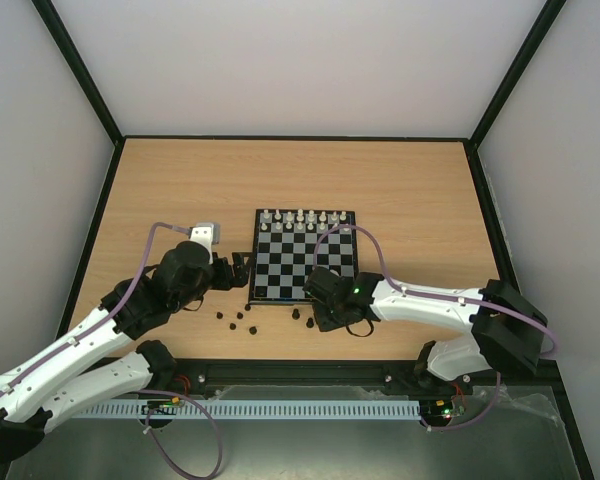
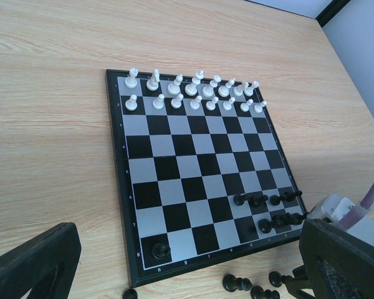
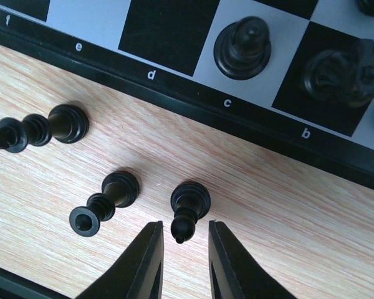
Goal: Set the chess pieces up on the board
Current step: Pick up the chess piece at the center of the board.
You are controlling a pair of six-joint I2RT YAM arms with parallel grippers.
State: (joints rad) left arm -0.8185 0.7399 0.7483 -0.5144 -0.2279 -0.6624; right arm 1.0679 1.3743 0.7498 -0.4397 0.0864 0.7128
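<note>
**Surface and room.** A light wooden table (image 1: 180,180) with a dark rim is enclosed by plain white walls (image 1: 300,60). In the overhead view the board (image 1: 305,270) lies at the centre of the table. The white pieces (image 1: 300,220) stand in two rows along its upper edge.

**Task objects.** In the left wrist view several black chess pieces (image 2: 268,200) stand in the board's lower right corner, and one stands alone near its lower left corner. Further black pieces lie loose on the wood just below the board's lower edge.

**Right gripper.** In the right wrist view the right gripper (image 3: 185,235) sits at the bottom centre of the frame, just below the board's lettered border. Its jaws are narrowly apart. One loose piece (image 3: 190,202) is on the wood directly above the fingertips, and its top reaches into the gap with a slit of table showing on either side. Two more loose pieces stand upright to the left.

**Left gripper.** The left gripper (image 2: 188,249) is by the board's left edge in the overhead view. Its jaws are spread wide and hold nothing.
</note>
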